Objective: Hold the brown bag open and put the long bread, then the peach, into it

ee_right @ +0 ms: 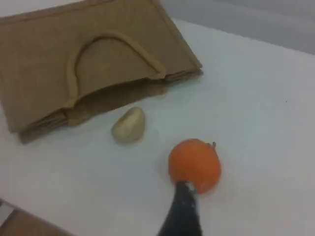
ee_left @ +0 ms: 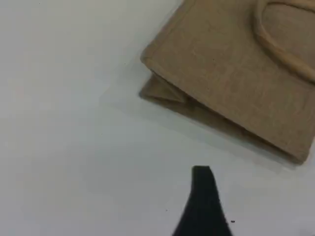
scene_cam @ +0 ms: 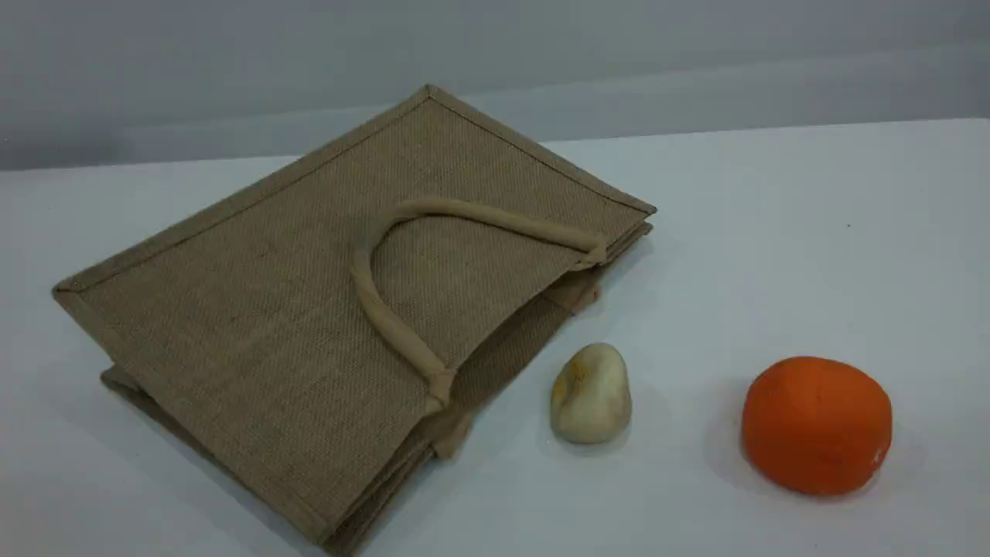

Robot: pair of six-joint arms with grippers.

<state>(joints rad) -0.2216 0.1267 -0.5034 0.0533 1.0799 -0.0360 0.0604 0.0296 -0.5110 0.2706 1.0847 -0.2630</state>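
Observation:
The brown bag [scene_cam: 255,309] lies flat and folded on the white table, its mouth toward the front right, one beige loop handle [scene_cam: 387,317] resting on top. The long bread is out of view. Neither arm appears in the scene view. In the left wrist view a single dark fingertip [ee_left: 202,189] hovers over bare table, short of the bag's corner [ee_left: 162,73], with nothing against it. In the right wrist view one dark fingertip [ee_right: 183,196] hangs just in front of an orange ball [ee_right: 194,164], also holding nothing.
A pale beige egg-shaped lump [scene_cam: 591,394] lies by the bag's mouth, and the orange ball [scene_cam: 816,424] sits to its right. A brown surface [ee_right: 17,226] shows past the table's edge in the right wrist view. A grey wall backs the table.

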